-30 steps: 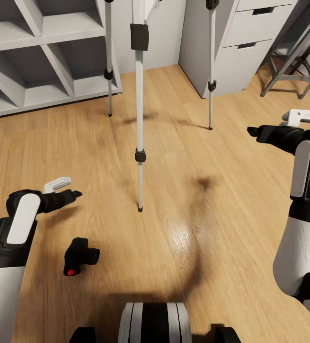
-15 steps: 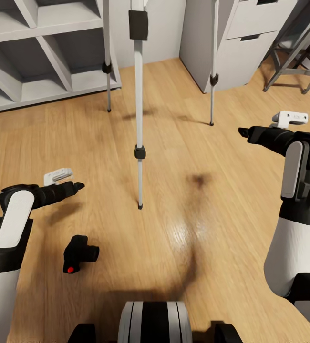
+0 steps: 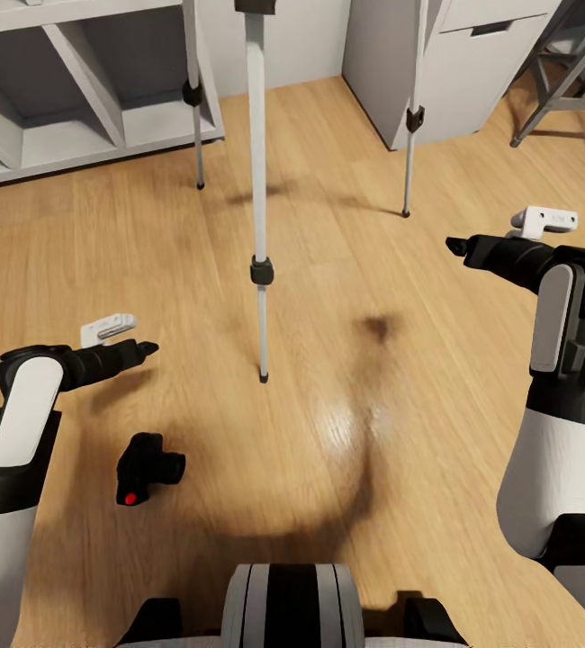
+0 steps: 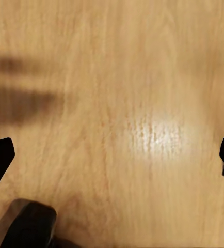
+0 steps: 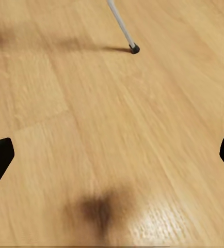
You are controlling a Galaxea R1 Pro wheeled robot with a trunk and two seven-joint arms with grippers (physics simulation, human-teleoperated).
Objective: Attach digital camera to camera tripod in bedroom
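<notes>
I have the camera (image 3: 147, 467) lying on the wood floor (image 3: 346, 297) at about 8 o'clock in my head view, lens pointing toward 3 o'clock, red dot on the side toward me. My left gripper (image 3: 139, 350) hangs near it, toward 12 o'clock from it, empty; in the left wrist view its fingertips sit wide apart at the frame edges, with a dark rounded shape, probably the camera (image 4: 29, 225), just inside the lower corner. My right gripper (image 3: 459, 243) is out at 3 o'clock, also spread wide and holding nothing.

The tripod (image 3: 257, 189) stands at 12 o'clock, its nearest foot planted well apart from the camera; its head is out of frame.

My worries: the camera is low and small, so a descent slightly off line could nudge it and send it skidding over the smooth planks instead of gripping it. The lens sticks out, so pinching across it may let the body twist or slip. Swinging either arm carelessly toward the thin legs could knock the tripod over.
</notes>
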